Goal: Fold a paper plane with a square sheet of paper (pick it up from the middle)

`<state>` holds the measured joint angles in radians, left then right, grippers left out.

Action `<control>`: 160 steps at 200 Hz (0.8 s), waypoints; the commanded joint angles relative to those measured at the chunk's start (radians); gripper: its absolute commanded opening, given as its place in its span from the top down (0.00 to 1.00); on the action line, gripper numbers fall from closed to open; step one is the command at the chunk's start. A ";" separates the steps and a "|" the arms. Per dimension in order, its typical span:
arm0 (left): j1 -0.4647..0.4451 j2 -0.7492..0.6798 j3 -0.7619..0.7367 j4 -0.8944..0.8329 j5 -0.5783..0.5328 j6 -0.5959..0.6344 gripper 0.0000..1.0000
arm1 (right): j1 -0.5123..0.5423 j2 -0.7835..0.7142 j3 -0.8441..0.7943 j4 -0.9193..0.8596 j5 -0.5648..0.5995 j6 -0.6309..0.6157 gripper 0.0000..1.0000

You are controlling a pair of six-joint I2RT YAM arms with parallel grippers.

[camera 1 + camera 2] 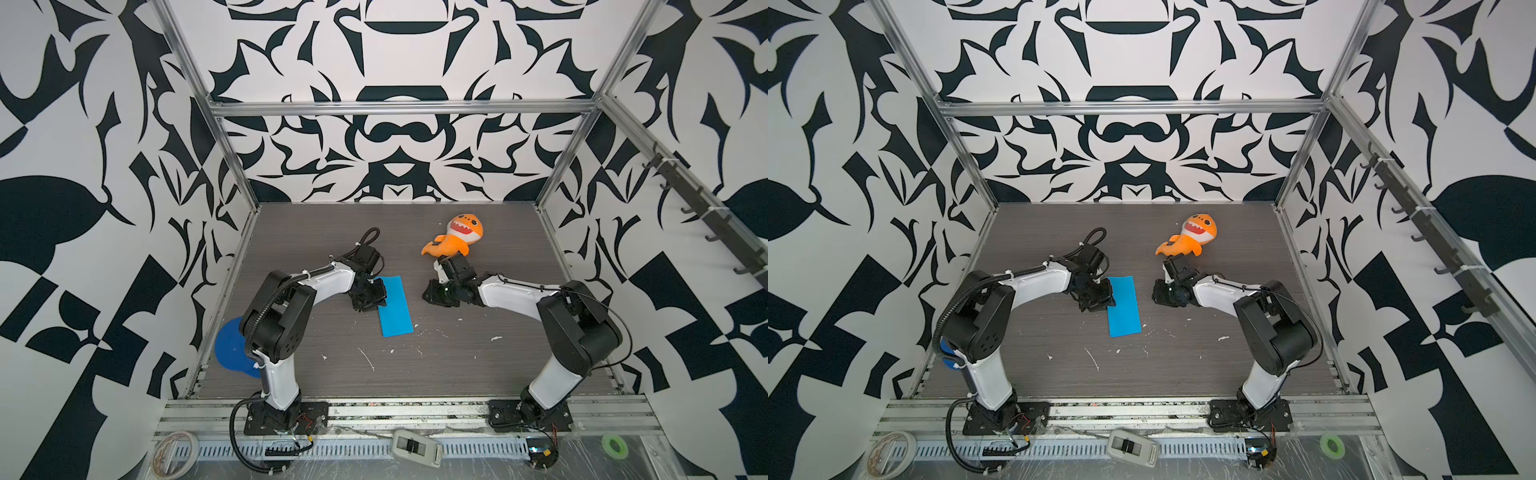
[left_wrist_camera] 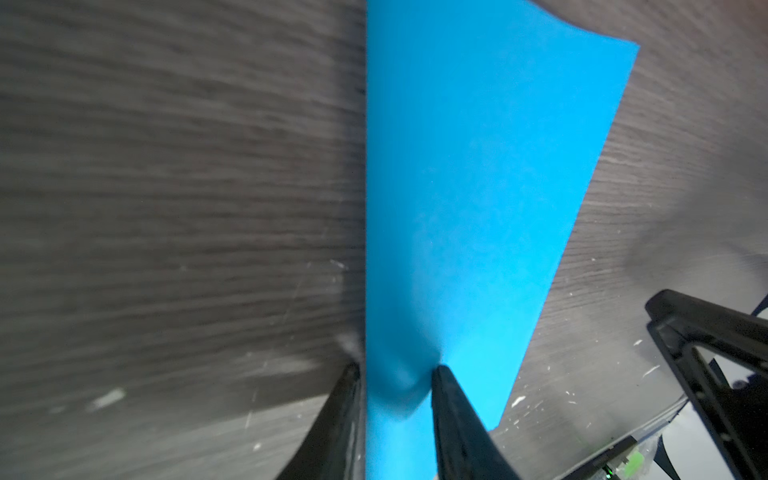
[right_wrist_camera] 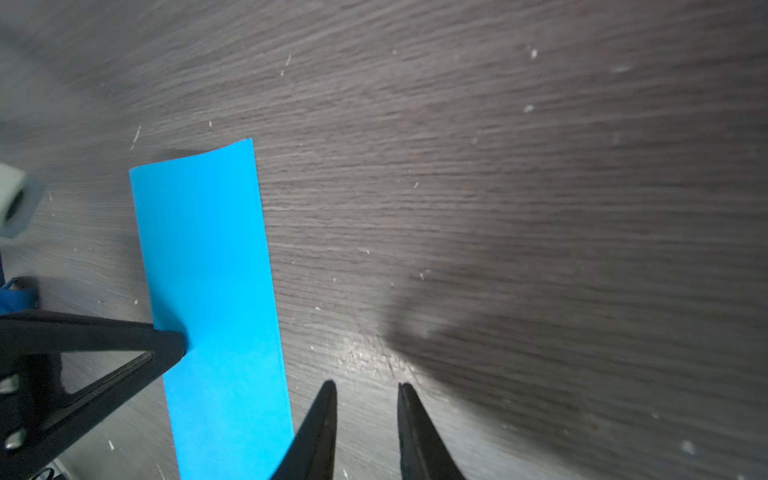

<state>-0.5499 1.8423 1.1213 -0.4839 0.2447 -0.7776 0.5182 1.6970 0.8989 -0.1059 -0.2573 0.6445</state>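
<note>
The square sheet of paper (image 1: 397, 307) (image 1: 1123, 305) lies flat on the dark wood table as a narrow bright blue rectangle, apparently folded in half. No paper plane is in view. My left gripper (image 1: 379, 305) (image 1: 1108, 305) (image 2: 395, 368) stands open over the strip's left long edge. One of its fingertips (image 2: 440, 374) presses a dimple into the paper and the other sits just off the edge. My right gripper (image 1: 427, 296) (image 1: 1155, 296) (image 3: 365, 383) is open and empty, low over bare table just right of the strip (image 3: 212, 270).
An orange shark plush (image 1: 457, 239) (image 1: 1192, 237) lies behind the right gripper. A darker blue round disc (image 1: 230, 349) sits at the table's left edge, behind the left arm. White scraps dot the table in front of the paper. Metal frame posts stand along the table's edges.
</note>
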 commanded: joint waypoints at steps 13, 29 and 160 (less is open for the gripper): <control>-0.001 0.058 -0.012 -0.058 -0.047 -0.015 0.66 | -0.002 -0.013 -0.001 0.022 -0.008 0.010 0.70; -0.001 0.064 -0.010 -0.060 -0.044 -0.015 0.65 | -0.003 -0.011 0.000 0.022 -0.010 0.011 0.70; -0.001 0.090 -0.003 -0.078 -0.050 -0.008 0.65 | -0.001 -0.003 0.000 0.024 -0.019 0.013 0.70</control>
<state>-0.5499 1.8584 1.1419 -0.5030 0.2481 -0.7853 0.5182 1.6970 0.8978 -0.0956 -0.2668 0.6479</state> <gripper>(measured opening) 0.346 0.302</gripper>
